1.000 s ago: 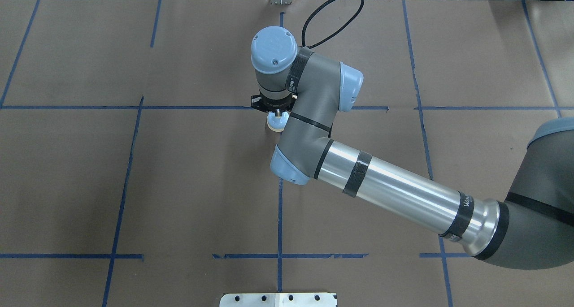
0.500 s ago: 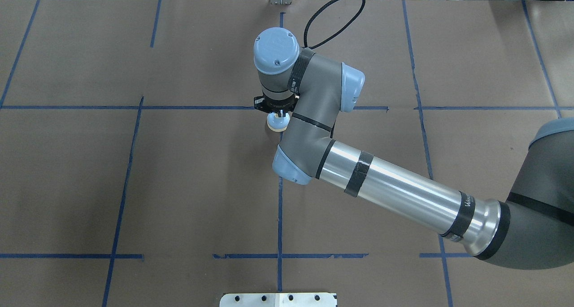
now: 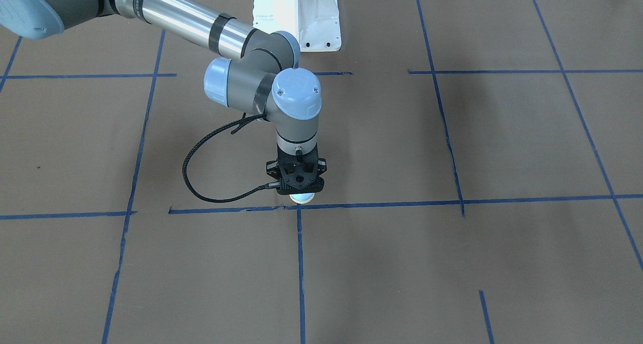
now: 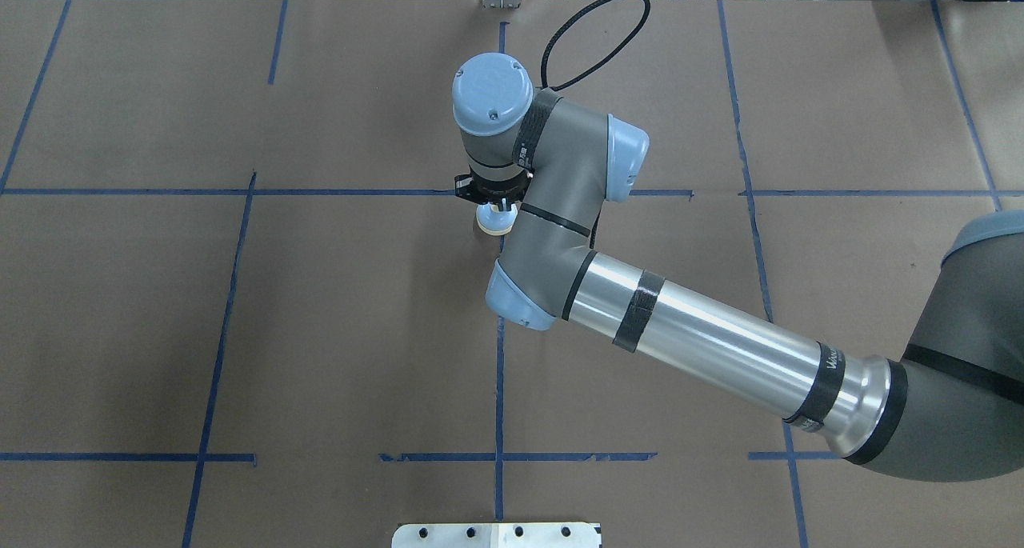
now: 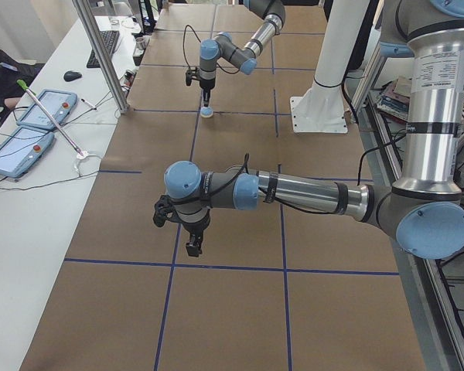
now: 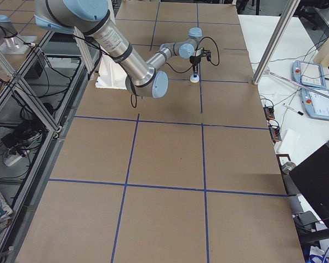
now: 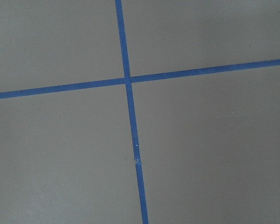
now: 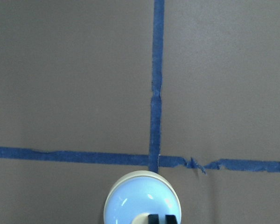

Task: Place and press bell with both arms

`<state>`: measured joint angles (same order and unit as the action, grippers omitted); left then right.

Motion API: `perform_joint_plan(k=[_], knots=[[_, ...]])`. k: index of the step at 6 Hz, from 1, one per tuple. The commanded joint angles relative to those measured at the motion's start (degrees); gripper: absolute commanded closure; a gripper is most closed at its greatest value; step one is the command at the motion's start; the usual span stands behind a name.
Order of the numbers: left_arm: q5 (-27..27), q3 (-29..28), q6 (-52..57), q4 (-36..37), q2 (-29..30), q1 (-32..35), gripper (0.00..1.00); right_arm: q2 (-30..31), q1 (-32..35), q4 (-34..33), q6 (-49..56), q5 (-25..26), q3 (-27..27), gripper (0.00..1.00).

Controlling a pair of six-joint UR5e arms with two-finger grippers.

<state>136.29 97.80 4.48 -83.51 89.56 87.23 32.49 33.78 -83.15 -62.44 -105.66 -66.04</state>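
Note:
The bell [image 4: 494,222], light-blue dome on a cream base, sits at a blue tape crossing in the middle of the table. It also shows in the front view [image 3: 302,199] and in the right wrist view [image 8: 142,198]. My right gripper [image 4: 498,206] points straight down over it, its fingertips [image 8: 153,218] shut on the cream button on top. I cannot tell whether the base touches the paper. My left gripper [image 5: 193,247] shows only in the exterior left view, hanging well above bare paper far from the bell. I cannot tell whether it is open or shut.
Brown paper with a blue tape grid [image 4: 499,388] covers the table. The white pedestal [image 3: 296,12] stands at the robot side. A metal post [image 5: 100,54] and tablets [image 5: 31,124] stand at the operators' side. The left wrist view shows only a tape crossing [image 7: 127,80].
My right wrist has shifted slightly and sunk a little; the bell looks the same in the overhead view now.

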Motion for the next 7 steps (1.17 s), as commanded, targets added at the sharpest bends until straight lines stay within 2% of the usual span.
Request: perform_joint_plan(k=[1,2,3,4,5,6,7], knots=[[0.1,-0.1,0.0,0.0,0.0,0.0,0.00,-0.8,0.8,-0.1,0.1,-0.9,-0.6,0.81],[0.1,-0.1,0.0,0.0,0.0,0.0,0.00,-1.5,2.8,-0.3,0.0,-4.8,-1.4,0.81],[0.0,-0.1,0.0,-0.1,0.0,0.0,0.00,-1.5,3.7,-0.4,0.1,-5.8,-2.0,0.75],[-0.2,-0.1,0.1,0.0,-0.3,0.0,0.00,-0.7,7.5,-0.6,1.0,-11.6,-2.0,0.45],[-0.5,0.3,-0.1,0.0,-1.3,0.0,0.00,0.5,10.4,-1.7,3.0,-15.1,-2.2,0.00],[-0.7,-0.1,0.3,-0.1,-3.1,0.0,0.00,3.6,13.4,-2.2,6.1,-16.3,-4.0,0.00],[-0.5,-0.1,0.1,-0.1,-3.4,0.0,0.00,9.6,18.6,-6.9,14.9,-20.4,-10.3,0.00]])
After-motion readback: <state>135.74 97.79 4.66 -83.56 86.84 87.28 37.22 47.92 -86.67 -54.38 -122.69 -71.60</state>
